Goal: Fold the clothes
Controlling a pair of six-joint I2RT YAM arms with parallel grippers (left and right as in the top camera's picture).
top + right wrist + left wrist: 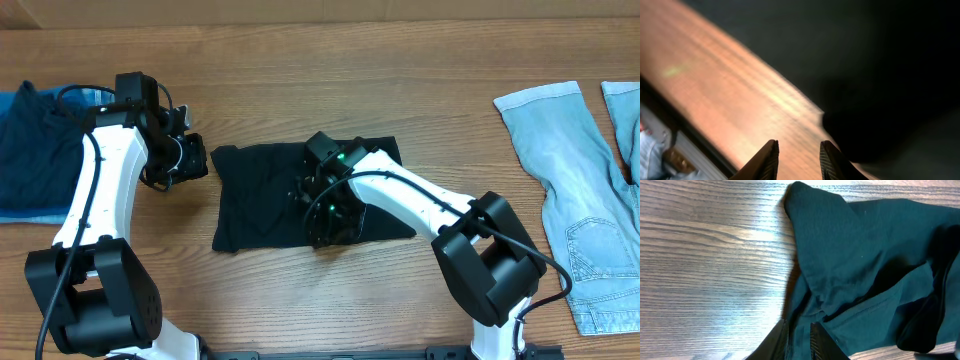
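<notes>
A dark teal-black garment (255, 200) lies crumpled on the wooden table's middle. My left gripper (188, 160) is at its left edge. In the left wrist view the jaws (800, 342) are nearly closed with nothing pinched between them. My right gripper (322, 205) hovers over the garment's right half. In the right wrist view its fingers (797, 160) are apart with only bare wood between them, and the dark garment (880, 75) fills the upper right, blurred.
A dark blue garment (35, 140) lies on light blue cloth at the far left. Light blue jeans (575, 200) lie at the far right. The table's front edge (670, 125) shows in the right wrist view.
</notes>
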